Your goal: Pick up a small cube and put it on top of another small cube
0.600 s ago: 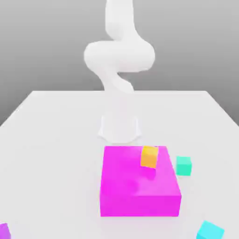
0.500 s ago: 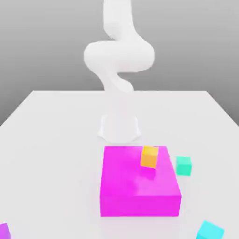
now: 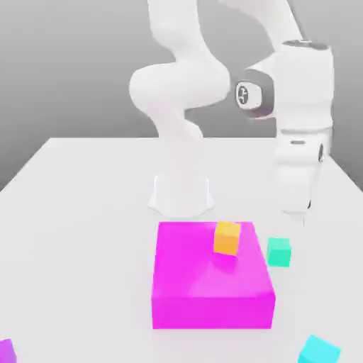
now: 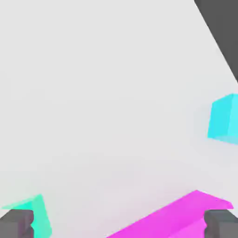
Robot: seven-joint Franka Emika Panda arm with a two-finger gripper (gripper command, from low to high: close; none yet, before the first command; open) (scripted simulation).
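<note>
Cyan cube [image 3: 318, 350]: nearest to the exterior camera, low at the exterior view's right, well apart from the other things; it is not part of the task as I judge it.
Magenta block [image 3: 211, 280]: large, flat on the table, near the front; the small orange cube [image 3: 227, 238] rests on its top, close to the far edge.
Small sea-green cube [image 3: 278, 252]: on the table, just beside the magenta block on the exterior view's right, not touching it as far as I can tell.
Gripper [image 4: 119, 224]: the fingers stand wide apart and hold nothing; in the hand view one fingertip [image 4: 16, 223] is at the sea-green cube and the other [image 4: 220, 224] at the magenta block.
Step in hand: the approach, I think; the hand hangs above the sea-green cube and the grasp is not yet done.
Next move: probably to centre the open fingers over the cube, go straight down and close, without pushing on the magenta block.
Table [image 3: 85, 213]: white, smooth, level.
Arm base [image 3: 181, 193]: behind the block, on the table.
Room: plain grey backdrop.
</note>
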